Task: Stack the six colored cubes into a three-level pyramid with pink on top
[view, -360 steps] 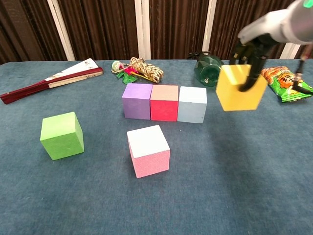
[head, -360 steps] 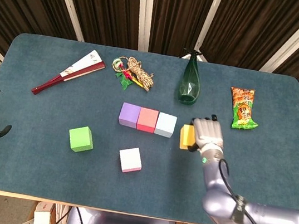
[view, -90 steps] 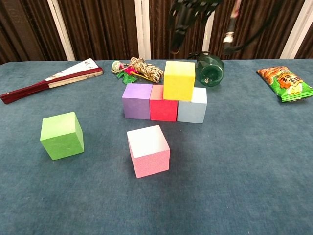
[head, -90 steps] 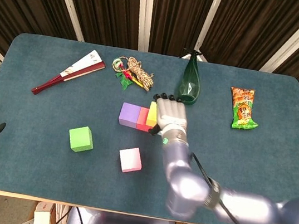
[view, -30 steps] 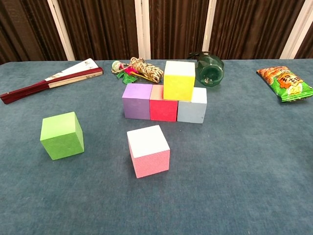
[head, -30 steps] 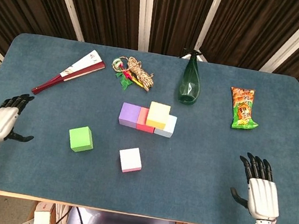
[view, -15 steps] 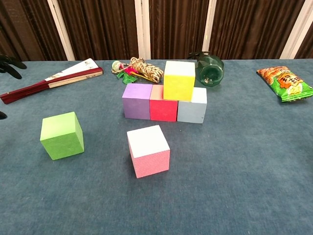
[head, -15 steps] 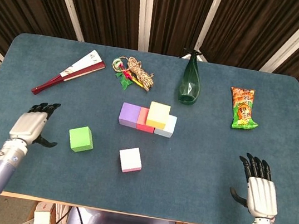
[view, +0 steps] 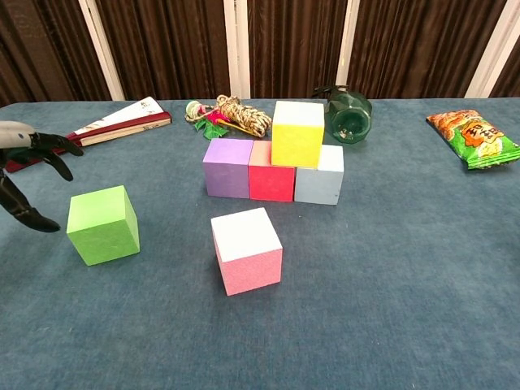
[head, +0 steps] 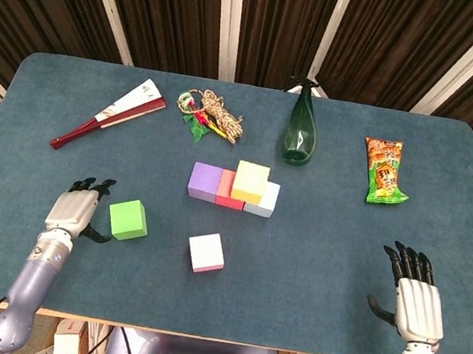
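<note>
A purple cube (head: 205, 181), a red cube (view: 272, 171) and a light blue cube (view: 319, 175) stand in a row mid-table. A yellow cube (head: 251, 181) sits on top, over the red and light blue ones. The green cube (head: 128, 219) lies to the front left, the pink cube (head: 206, 252) in front of the row. My left hand (head: 76, 209) is open just left of the green cube, fingers spread, not touching it. My right hand (head: 417, 302) is open at the front right edge, far from the cubes.
A folded fan (head: 111, 113) lies at the back left. A coil of rope (head: 211, 116) and a green bottle (head: 299, 133) sit behind the cubes. A snack bag (head: 385, 171) lies at the back right.
My left hand has moved right toward the green cube and now sits just beside it. The right hand has put the yellow cube on the red and light blue ones and moved away; the other cubes have stayed put.
</note>
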You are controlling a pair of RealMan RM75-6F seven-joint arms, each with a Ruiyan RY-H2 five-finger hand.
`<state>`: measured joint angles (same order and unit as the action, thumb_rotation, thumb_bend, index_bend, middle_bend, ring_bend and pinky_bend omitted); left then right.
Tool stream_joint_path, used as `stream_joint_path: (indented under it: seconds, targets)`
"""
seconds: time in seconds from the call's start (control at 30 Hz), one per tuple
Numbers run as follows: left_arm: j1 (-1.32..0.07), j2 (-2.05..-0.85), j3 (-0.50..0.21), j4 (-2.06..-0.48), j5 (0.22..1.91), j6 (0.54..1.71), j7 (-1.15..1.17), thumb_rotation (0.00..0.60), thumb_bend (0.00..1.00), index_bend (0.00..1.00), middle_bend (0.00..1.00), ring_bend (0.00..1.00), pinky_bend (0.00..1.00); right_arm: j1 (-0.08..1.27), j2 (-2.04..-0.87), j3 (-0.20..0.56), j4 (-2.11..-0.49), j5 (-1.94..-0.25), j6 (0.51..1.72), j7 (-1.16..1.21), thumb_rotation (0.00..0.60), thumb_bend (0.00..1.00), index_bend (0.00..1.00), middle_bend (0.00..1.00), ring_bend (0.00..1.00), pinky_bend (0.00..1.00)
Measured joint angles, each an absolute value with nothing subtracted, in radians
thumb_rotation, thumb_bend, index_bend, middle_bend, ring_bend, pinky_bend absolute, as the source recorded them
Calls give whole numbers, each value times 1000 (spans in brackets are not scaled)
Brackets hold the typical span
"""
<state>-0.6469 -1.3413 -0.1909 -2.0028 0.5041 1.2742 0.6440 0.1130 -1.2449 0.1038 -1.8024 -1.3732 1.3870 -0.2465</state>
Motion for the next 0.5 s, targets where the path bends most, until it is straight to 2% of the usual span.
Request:
stream_joint_path:
  seconds: [0.27,0.5]
  targets:
    - [-665,-1414,-188,-1946,498,1310,655,600,188,132,226,0,0,115,-1240,107,-1805,-1357,1389,-233,600,267,143,96,76,11]
    - [-679,-1450,-194,-1921,496,1303,652,600,229,178,273,0,0,119,-1237,107,-1806,-1349,1385,-228,600,268,143,96,76,11]
